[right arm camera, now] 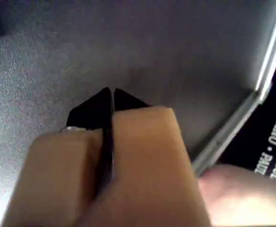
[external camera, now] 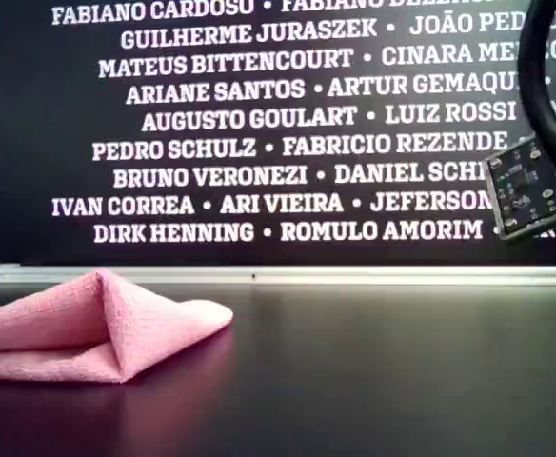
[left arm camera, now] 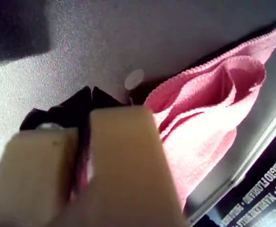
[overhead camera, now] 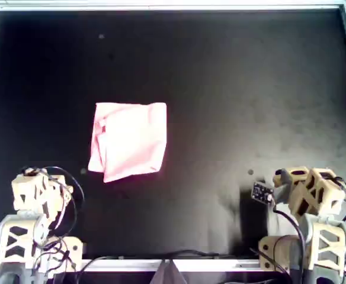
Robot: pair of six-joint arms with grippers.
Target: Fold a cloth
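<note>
I see the cloth (overhead camera: 129, 141) folded, left of centre in the overhead view; left gripper (left arm camera: 91, 92) and right gripper (right arm camera: 112, 93) both pressed together, empty.

Left arm (overhead camera: 37, 207) folded low at the overhead view's bottom-left corner, right arm (overhead camera: 309, 213) likewise at the bottom-right. Left end effector (left arm camera: 90, 92) pressed closed, nothing between its black tips. Right end effector (right arm camera: 112, 94) closed too, empty.

One cloth (overhead camera: 128, 141), two arms, each with one end effector.
</note>
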